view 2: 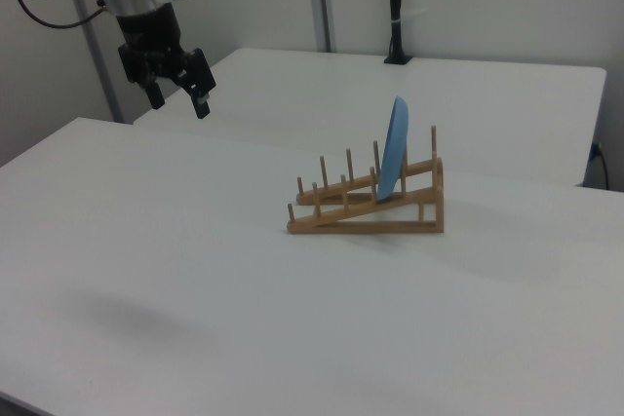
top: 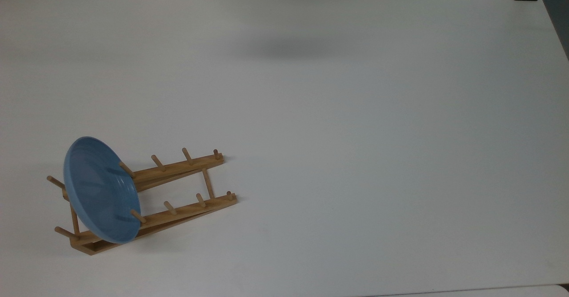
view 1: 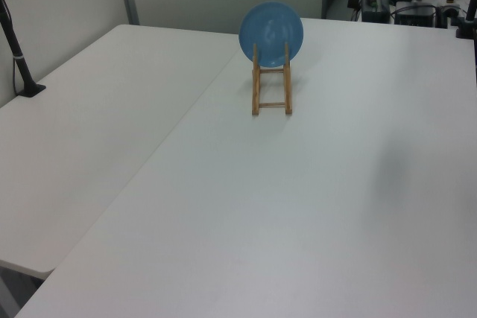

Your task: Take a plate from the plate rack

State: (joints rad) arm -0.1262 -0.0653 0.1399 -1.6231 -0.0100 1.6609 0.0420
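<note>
One plate point(view 2: 395, 158) stands on edge at the rack's point(view 2: 366, 204) high end, near the table's point(top: 355, 132) front-left corner in the top view | gripper point(view 2: 178, 94) open, empty, hanging well apart | plate likely stiff, smooth, breakable: pinch its exposed upper rim.

Round light-blue plate point(top: 100, 190) with faint concentric rings, stood on edge between pegs near the raised end of the rack point(top: 178, 190), light-brown wooden rack with two sloping pegged rails and crossbars, sat on the white table toward the top view's lower left
</note>
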